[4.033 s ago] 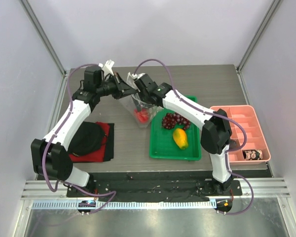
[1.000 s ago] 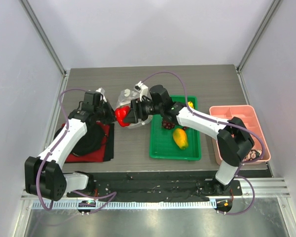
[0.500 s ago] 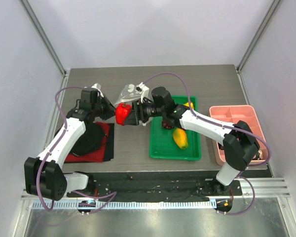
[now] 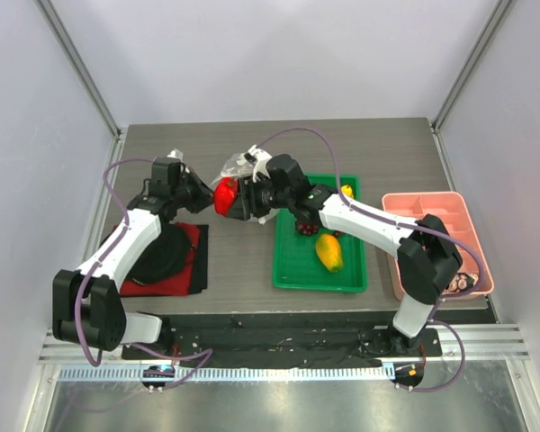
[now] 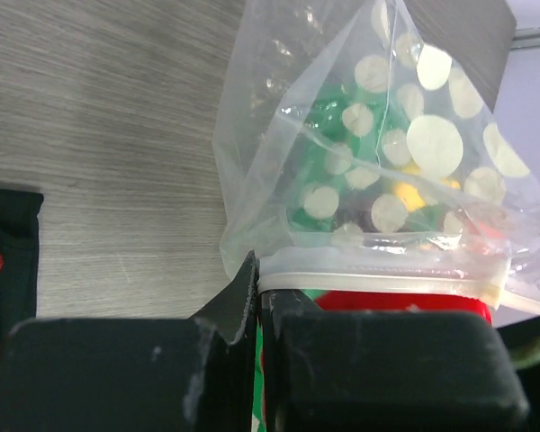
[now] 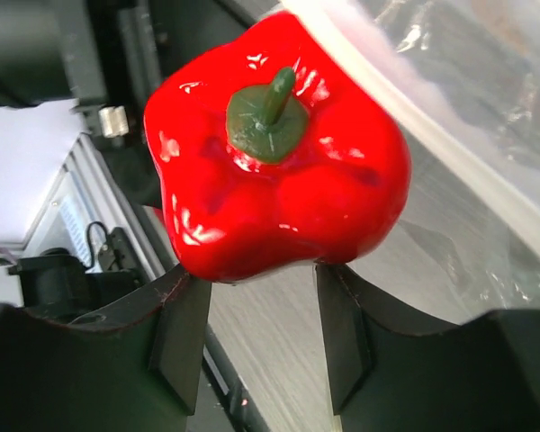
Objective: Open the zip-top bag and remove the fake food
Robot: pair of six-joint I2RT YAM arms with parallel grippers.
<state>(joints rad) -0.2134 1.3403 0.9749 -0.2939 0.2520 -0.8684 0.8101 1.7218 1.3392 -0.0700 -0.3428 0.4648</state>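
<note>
The zip-top bag [image 4: 240,166] is clear with white dots and hangs above the table's middle. My left gripper [image 4: 198,191] is shut on a corner of its zip strip [image 5: 378,279], fingertips pinched together [image 5: 256,281]. My right gripper [image 4: 241,200] is shut on the glossy red pepper [image 4: 225,196], held by its lower sides between both fingers [image 6: 261,270]; the pepper [image 6: 279,144] is just at the bag's mouth, with the strip beside it. The yellow piece [image 4: 328,252] and the dark red grape cluster [image 4: 304,225] lie on the green tray [image 4: 292,270].
A red cloth [image 4: 191,270] with a black lump on it lies under my left arm. A pink divided tray [image 4: 432,216] stands at the right and holds small dark lumps [image 4: 459,283]. Another small yellow piece [image 4: 346,191] sits at the green tray's far edge.
My right gripper has carried the red pepper slightly toward the left. My left gripper moved the same way, still pinching the bag, which was lowered.
</note>
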